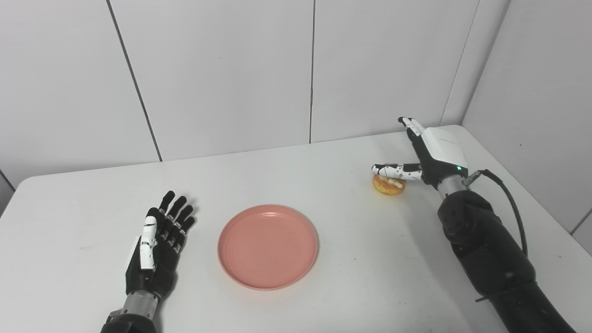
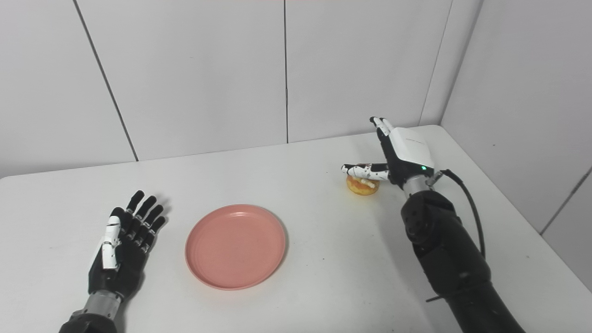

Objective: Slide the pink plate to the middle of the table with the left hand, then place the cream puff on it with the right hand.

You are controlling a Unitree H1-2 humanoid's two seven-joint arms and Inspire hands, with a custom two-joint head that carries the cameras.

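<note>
- We see the black left hand (image 1: 155,247) resting open and empty, just left of the round pink plastic plate (image 1: 268,247).
- Right of the plate, the golden cream puff (image 1: 389,184) sits under our open right hand's (image 1: 432,155) thumb, ungrasped.

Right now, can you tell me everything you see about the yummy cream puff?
The cream puff is small, round and golden yellow, with a paler streak on top. It sits flat on the white table, far to the right of the pink plate and not on it. The right hand is open beside it, with its thumb stretched low across the puff's top; whether the thumb touches it cannot be told.
</note>
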